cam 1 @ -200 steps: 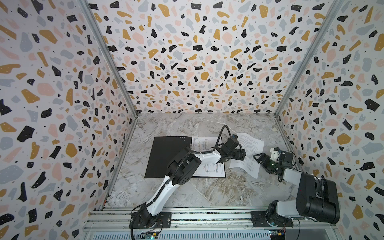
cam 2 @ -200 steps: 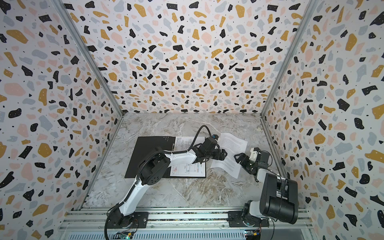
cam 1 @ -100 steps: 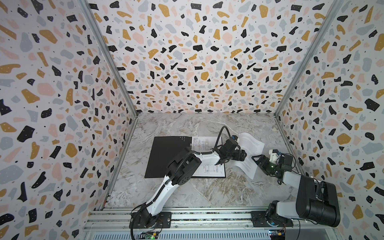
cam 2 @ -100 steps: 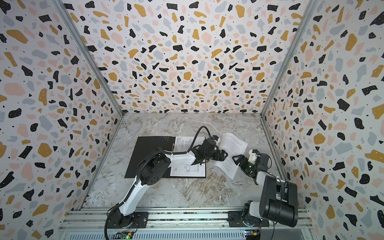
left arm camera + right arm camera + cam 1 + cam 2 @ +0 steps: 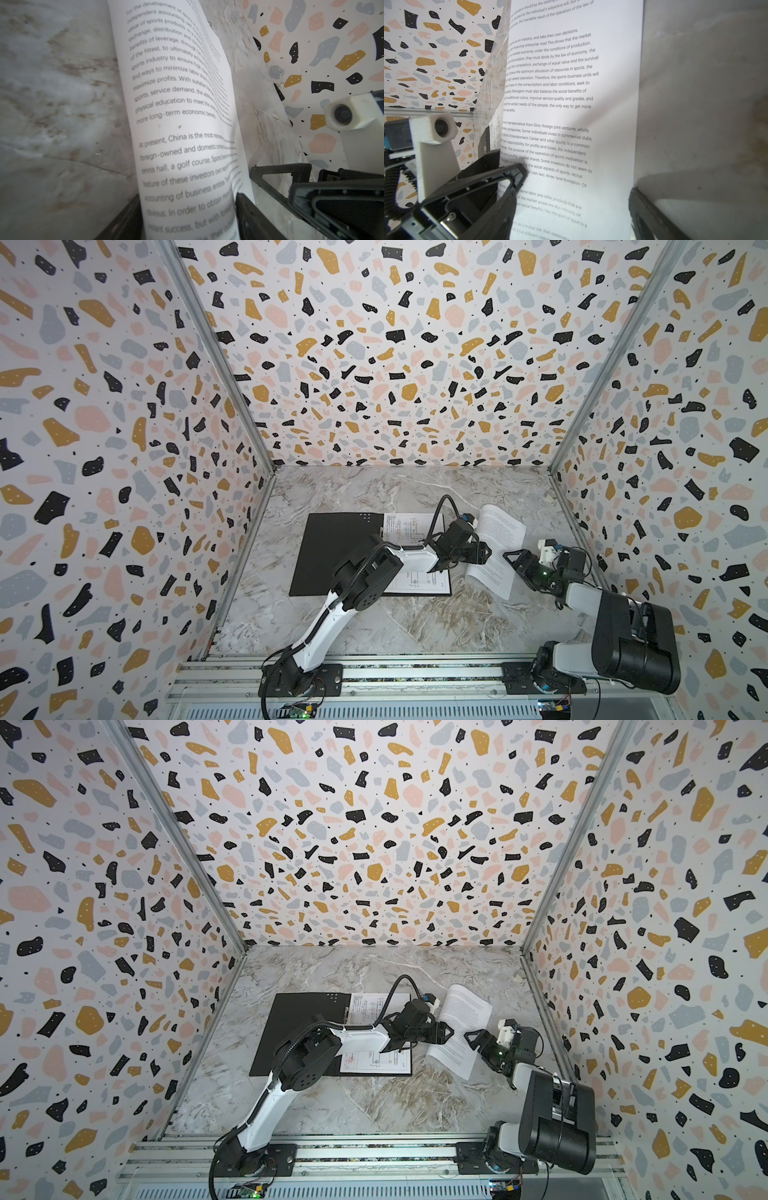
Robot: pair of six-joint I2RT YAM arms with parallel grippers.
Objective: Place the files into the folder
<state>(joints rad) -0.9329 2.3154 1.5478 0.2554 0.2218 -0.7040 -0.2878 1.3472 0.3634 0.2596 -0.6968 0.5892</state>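
Text sheet's long axis runs back-to-front, apparently bowed upward.

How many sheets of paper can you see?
2. A sheet with line drawings lies on the right half of the open black folder. A printed text sheet is just right of the folder, partly curled. Another may be hidden underneath.

We see bare table front and back — between left gripper and right gripper, the raised sheet blocks.
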